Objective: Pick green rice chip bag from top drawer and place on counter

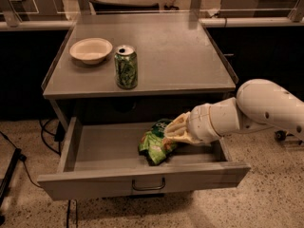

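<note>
- Subject: the green rice chip bag (154, 147) lies inside the open top drawer (102, 151), on the drawer floor, slightly right of the drawer's middle. It is crumpled and lying flat, not upright.
- Key relation: the end effector (175, 133) is at the bag's upper right edge, in contact with it or just beside it. The bag lies to the left of the end effector and slightly toward the drawer front.
- The bag's long axis appears to run obliquely, from its back-right end by the end effector to its front-left end.
- End effector state: it is nearly closed, at the bag's edge; it cannot be told whether it is starting to open or gripping the bag.
- The arm (247, 110) enters from the right of the bag, crossing above the drawer's right wall and below the front lip of the bench (185, 56).
- Items on the bench, above and behind the bag:
  - a green soda can (126, 68), upright near the front edge, up and to the left of the bag;
  - a pale bowl (90, 50), further left and further back.
- The rest of the bench surface, up and to the right of the bag, carries nothing.
- Judged obstruction: the bench overhangs the back part of the drawer, so a straight vertical lift from the bag's position risks striking the front lip. Withdrawal toward the drawer front would likely be needed first.
- Judged secondary risk: the can stands close to a direct path upward. The right half of the bench is the safer placing area.
</note>
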Robot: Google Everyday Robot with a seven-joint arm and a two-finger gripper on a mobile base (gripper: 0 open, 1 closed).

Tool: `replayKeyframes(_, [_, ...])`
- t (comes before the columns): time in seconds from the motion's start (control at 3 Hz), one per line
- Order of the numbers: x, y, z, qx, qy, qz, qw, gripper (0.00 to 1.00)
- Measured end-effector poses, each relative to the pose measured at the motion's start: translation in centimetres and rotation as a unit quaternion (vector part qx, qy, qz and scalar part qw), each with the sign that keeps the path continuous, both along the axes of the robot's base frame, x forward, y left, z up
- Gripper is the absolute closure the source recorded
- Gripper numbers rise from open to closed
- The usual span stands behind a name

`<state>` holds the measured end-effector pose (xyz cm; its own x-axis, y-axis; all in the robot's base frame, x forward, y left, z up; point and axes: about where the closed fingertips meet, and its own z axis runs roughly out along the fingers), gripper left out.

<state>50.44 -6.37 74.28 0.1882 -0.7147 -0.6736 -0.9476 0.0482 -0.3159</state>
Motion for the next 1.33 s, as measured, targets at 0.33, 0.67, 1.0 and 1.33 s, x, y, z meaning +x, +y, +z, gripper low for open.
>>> replayKeyframes(0.33, [0.1,0.1,-0.1,-0.006,0.000,-0.002,1.0000,0.73])
replayKeyframes(0.67, [0.8,0.6,-1.1,-0.011,0.002,0.000,0.9999,0.46])
replayKeyframes(1.0, [1.5,1.2,-2.0,-0.013,0.005,0.004,0.9999,0.61])
replayKeyframes(1.33, [2.2,1.9,-3.3,-0.016,0.013,0.009,0.9997,0.56])
